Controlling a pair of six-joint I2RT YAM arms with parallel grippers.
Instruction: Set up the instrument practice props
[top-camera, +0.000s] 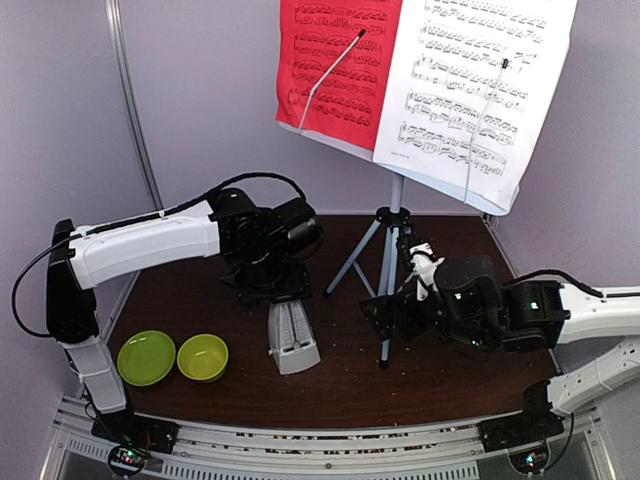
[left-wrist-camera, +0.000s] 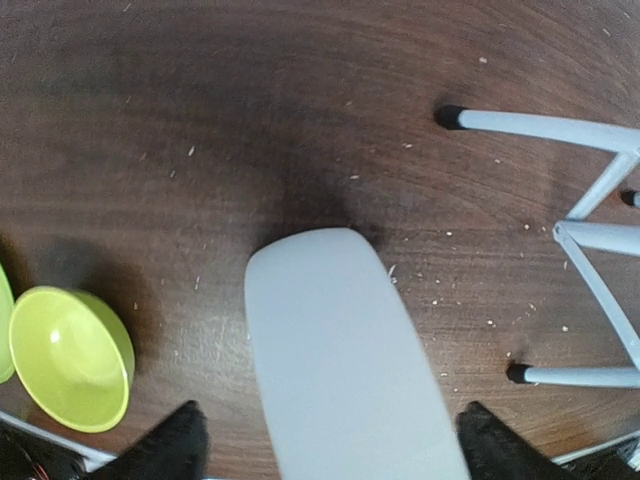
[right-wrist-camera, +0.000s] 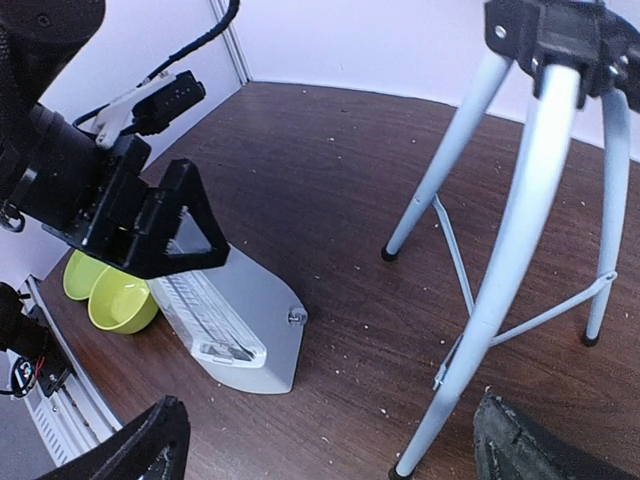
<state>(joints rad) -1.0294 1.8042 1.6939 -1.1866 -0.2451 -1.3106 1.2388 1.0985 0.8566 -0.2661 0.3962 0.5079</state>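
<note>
Here, left claw (left-wrist-camera: 330, 445) spread astride metronome (top-camera: 292, 340), stand (top-camera: 388, 240) upright nearby.

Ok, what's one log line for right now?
left hand: open over metronome | right hand: open at music stand | red sheet, white sheet: on stand

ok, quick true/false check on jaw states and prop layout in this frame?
1. In the top view the red sheet sits left of the white sheet on the stand. True.
2. The left gripper has its jaws shut on the metronome. False: they are open, one on each side of it, with gaps.
3. One green bowl is stacked inside the other. False: the shallower bowl and the deeper bowl sit side by side.
4. The right gripper has its jaws open, with a tripod leg showing between them in its wrist view. True.
</note>
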